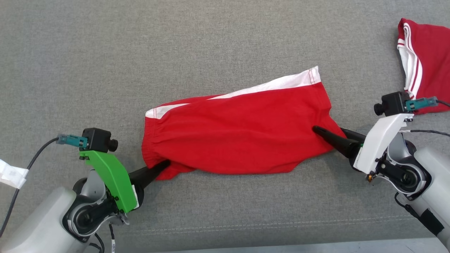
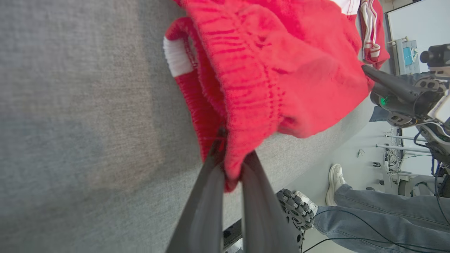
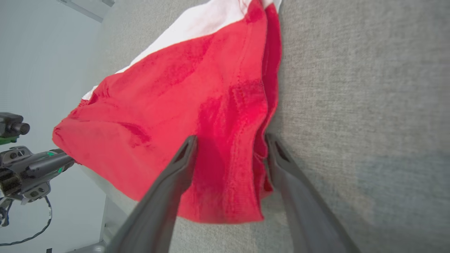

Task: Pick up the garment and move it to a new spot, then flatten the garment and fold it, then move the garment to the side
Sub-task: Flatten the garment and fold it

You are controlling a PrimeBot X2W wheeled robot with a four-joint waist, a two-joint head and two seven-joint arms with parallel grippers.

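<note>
The garment lies on the tabletop, with the left gripper at its left end and the right gripper at its right end. A second garment lies well apart, behind its right end.

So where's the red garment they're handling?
In the head view the red garment lies mid-picture on the grey surface, between the left claw, shut on it, and the open right claw.

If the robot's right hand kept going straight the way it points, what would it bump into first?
The red garment. The right hand is open, and the cloth's edge lies right inside its gap, so it would probably push straight into more of that cloth.
</note>
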